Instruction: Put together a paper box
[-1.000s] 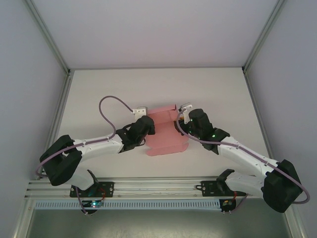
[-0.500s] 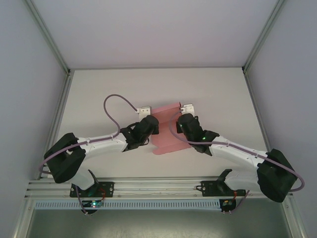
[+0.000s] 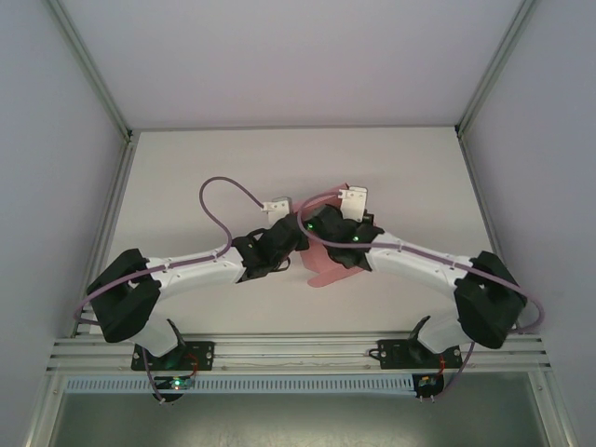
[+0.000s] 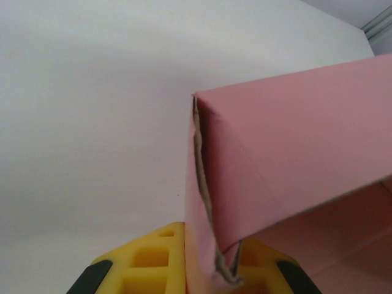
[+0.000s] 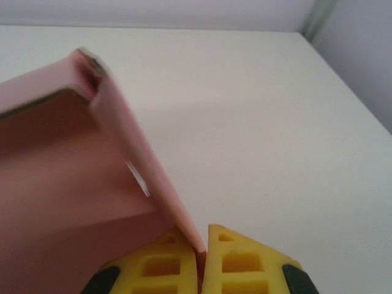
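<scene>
The pink paper box (image 3: 333, 263) is a creased sheet folded up between the two arms at mid-table. My left gripper (image 3: 294, 240) is shut on its left side. In the left wrist view the yellow fingers (image 4: 150, 263) pinch a doubled cardboard edge at the left gripper (image 4: 228, 274), and a folded panel of the paper box (image 4: 294, 147) rises to the right. My right gripper (image 3: 318, 233) sits close against the left one. In the right wrist view the right gripper (image 5: 202, 260) is shut on a thin slanting panel edge of the paper box (image 5: 61, 177).
The white table (image 3: 186, 177) is walled by grey panels, with metal posts at the back corners (image 3: 126, 135). A metal rail (image 3: 298, 349) runs along the near edge. A purple cable (image 3: 223, 186) loops above the left wrist.
The right arm swung left and its gripper shut on the box's right edge. The sheet was already folded up and is now held by both grippers. The left gripper crept slightly right, still shut.
</scene>
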